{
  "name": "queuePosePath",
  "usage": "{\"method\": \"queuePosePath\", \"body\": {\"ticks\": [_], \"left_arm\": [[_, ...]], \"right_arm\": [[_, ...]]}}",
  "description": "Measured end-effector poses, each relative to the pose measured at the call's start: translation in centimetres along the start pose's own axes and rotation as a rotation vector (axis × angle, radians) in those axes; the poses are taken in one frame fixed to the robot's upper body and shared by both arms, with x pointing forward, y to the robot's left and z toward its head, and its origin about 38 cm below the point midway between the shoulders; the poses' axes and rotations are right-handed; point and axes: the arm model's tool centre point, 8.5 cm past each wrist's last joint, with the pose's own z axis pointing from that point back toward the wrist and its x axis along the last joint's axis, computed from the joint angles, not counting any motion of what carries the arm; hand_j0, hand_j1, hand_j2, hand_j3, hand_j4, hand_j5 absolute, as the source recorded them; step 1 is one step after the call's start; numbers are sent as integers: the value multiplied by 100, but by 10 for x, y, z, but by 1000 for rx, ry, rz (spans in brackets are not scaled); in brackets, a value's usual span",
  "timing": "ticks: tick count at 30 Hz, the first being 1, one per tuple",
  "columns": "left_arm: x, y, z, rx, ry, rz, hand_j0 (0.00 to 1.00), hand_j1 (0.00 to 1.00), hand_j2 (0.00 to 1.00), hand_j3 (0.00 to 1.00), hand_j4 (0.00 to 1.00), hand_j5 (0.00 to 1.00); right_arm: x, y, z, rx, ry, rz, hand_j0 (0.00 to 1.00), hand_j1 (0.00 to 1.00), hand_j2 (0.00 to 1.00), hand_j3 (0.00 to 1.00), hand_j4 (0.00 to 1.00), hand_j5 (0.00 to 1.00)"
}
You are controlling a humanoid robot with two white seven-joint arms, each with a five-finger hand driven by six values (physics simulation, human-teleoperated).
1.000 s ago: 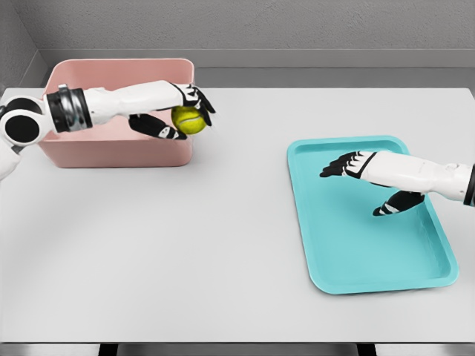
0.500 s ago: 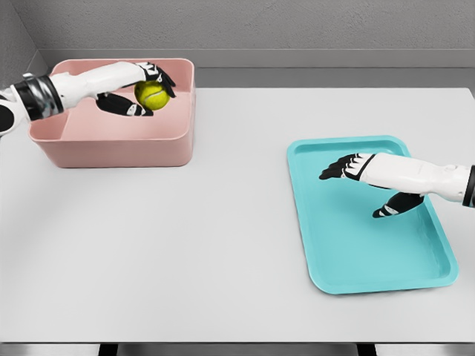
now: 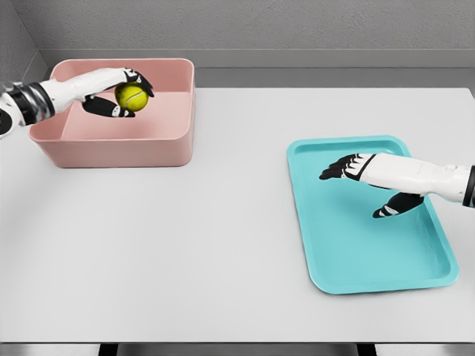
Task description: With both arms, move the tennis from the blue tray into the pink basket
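- A pale grey tabletop [image 3: 200, 245] spans nearly the full width of the head view, its surface smooth, matte and evenly lit under soft simulated light.
- The tabletop's near edge runs straight along the bottom of the view, with dark supports [image 3: 108, 348] partly visible just beneath it.
- A textured grey back wall [image 3: 297, 26] rises behind the tabletop, with a lighter band [image 3: 334, 58] running along its base.
- A second grey wall [image 3: 13, 44] meets the back wall at the upper left corner.
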Motion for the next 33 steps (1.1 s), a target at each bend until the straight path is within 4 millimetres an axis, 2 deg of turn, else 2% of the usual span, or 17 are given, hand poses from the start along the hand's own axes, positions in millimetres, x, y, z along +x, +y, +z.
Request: {"method": "queuePosePath", "body": {"ticks": [1, 2, 3, 15, 20, 25, 33], "left_arm": [[-1, -1, -1, 0, 3, 4, 65, 65, 65, 65, 65, 65], [-1, -2, -2, 0, 5, 7, 88, 88, 88, 88, 88, 88], [-2, -2, -3, 1, 7, 9, 100, 100, 100, 100, 100, 100], [-4, 14, 8, 71, 5, 21, 100, 100, 100, 100, 100, 100], [9, 7, 21, 57, -55, 4, 100, 100, 100, 100, 100, 100], [27, 17, 38, 72, -123, -9, 100, 100, 100, 100, 100, 100], [45, -16, 63, 4, -194, 6, 100, 100, 100, 100, 100, 100]], "right_arm": [[0, 0, 0, 0, 0, 0, 100, 100, 100, 100, 100, 100], [0, 0, 0, 0, 0, 0, 100, 100, 100, 100, 100, 100], [0, 0, 0, 0, 0, 0, 100, 100, 100, 100, 100, 100], [-1, 0, 0, 0, 2, -2, 100, 100, 100, 100, 100, 100], [-1, 0, 0, -1, 2, -2, 100, 100, 100, 100, 100, 100], [-1, 1, 0, -1, 3, -3, 100, 100, 100, 100, 100, 100], [-3, 1, 0, -1, 7, -7, 100, 100, 100, 100, 100, 100]]}}
